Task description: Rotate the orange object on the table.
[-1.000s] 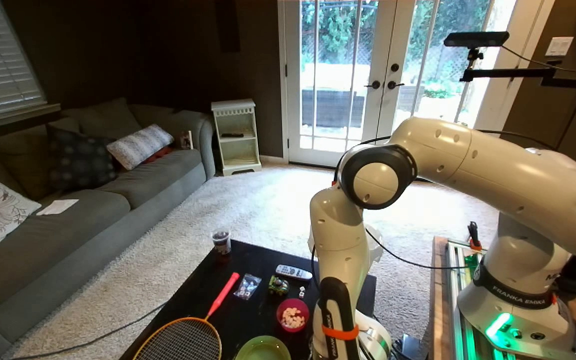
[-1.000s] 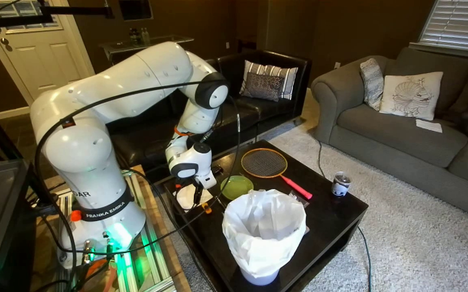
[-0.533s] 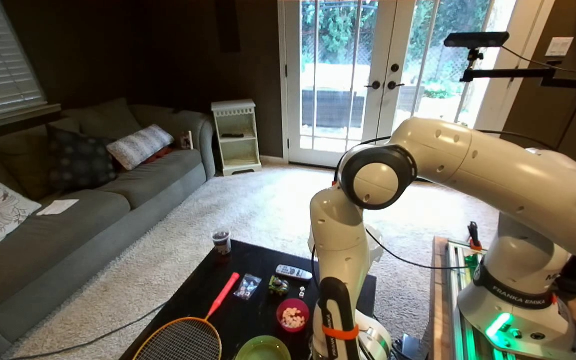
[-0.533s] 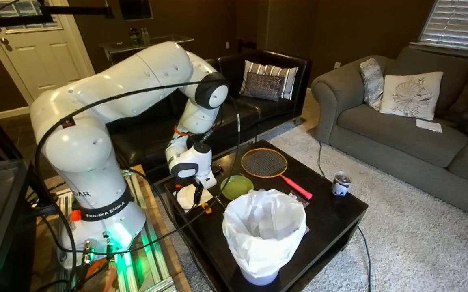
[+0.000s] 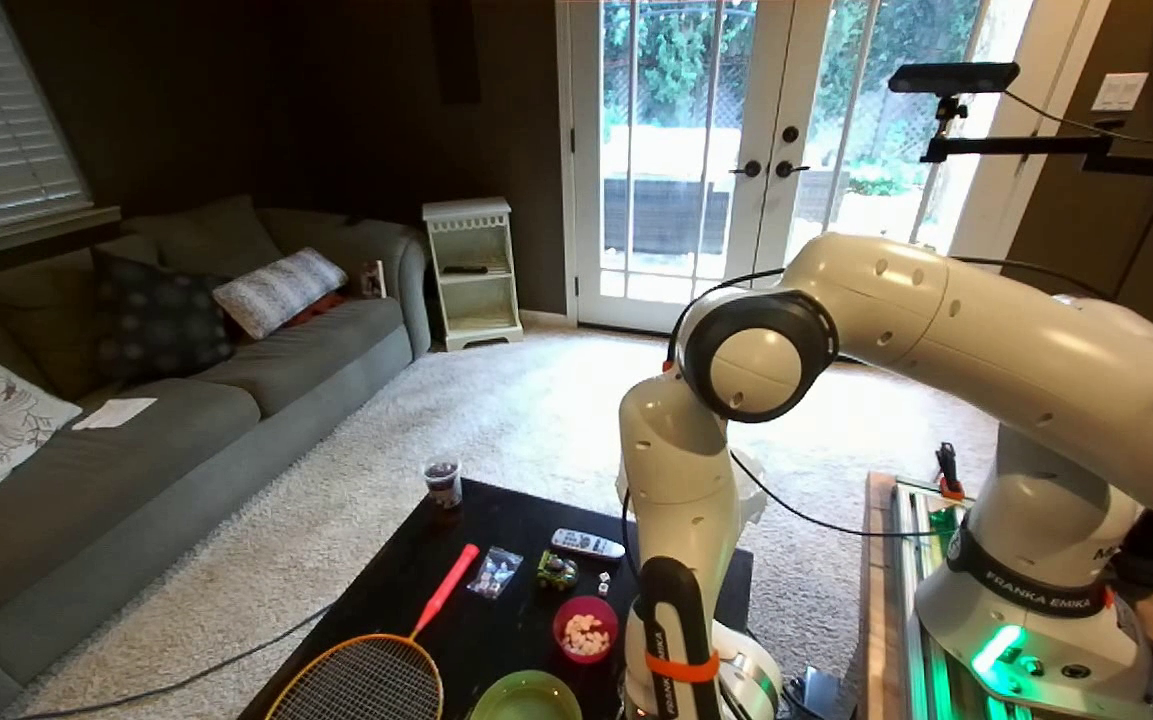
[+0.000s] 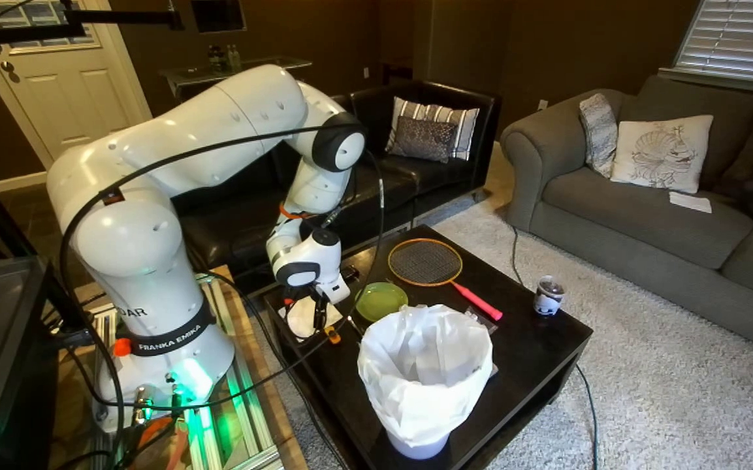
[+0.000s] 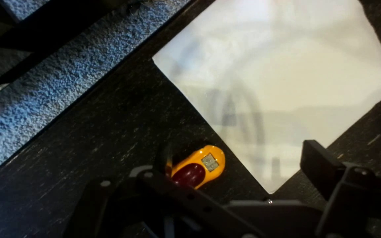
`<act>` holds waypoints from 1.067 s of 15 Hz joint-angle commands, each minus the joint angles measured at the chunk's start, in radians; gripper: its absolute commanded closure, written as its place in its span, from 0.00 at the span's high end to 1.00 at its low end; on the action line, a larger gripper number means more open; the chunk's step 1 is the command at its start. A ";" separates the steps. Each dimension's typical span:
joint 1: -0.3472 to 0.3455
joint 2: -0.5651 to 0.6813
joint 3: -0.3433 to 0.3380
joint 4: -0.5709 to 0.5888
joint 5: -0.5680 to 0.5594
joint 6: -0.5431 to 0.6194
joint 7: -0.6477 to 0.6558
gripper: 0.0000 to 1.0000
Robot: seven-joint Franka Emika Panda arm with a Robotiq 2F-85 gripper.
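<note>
Two-finger gripper spread wide, empty, and the orange-and-maroon gadget on the coffee table, just beside the white sheet, looks off-centre for a grasp, so a straight descent (height's hard to judge) could clip and skid it.

Arm's base: FRANKA EMIKA (perhaps "DAR" above).

In both exterior views the Franka arm's elbow has drawn back slightly. The fingers, small and dark, have hardly shifted.
</note>
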 commanded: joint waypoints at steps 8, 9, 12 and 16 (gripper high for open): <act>0.065 -0.022 -0.031 0.004 0.033 -0.029 0.010 1.00; 0.063 -0.019 -0.029 0.009 0.053 -0.032 0.031 1.00; 0.066 -0.014 -0.026 0.017 0.103 -0.048 0.083 1.00; 0.047 0.002 -0.014 0.030 0.106 -0.067 0.120 1.00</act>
